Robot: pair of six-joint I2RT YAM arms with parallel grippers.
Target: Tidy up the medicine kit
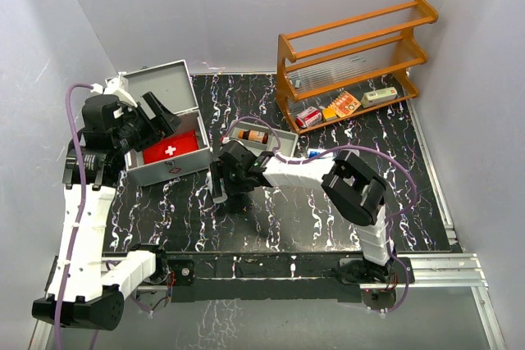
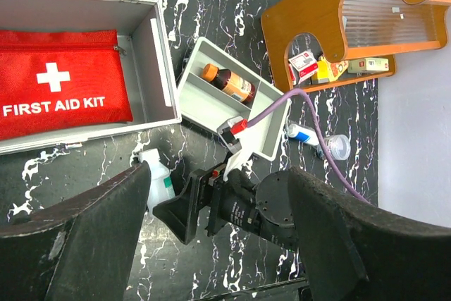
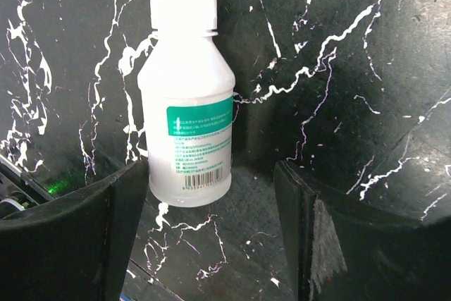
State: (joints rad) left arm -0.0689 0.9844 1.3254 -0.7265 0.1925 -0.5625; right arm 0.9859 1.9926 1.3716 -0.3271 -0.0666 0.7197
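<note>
We're early: red fabric pouch [image 2: 60, 82] sits in the silver-grey metal case [image 2: 158, 54] by our wide-open, empty left gripper [image 2: 218, 185], white plastic bottle [image 3: 187, 103] lies ungripped btwn the spread fingers of our right gripper [image 3: 211, 195].

In the top view the left arm [image 1: 82, 202] covers the left end of the medicine kit [image 1: 168, 171]. The left wrist view cuts the kit, and the red pouch [image 2: 63, 82] inside it, at the left edge. Just off the kit's front right corner, the white bottle [image 3: 189, 125] is nearly all hidden under the right arm [image 1: 287, 171] from above, and its label's small print is unreadable. The left fingers [image 2: 77, 237] and right fingers [image 3: 63, 244] run off the bottom edges of their own views.
</note>
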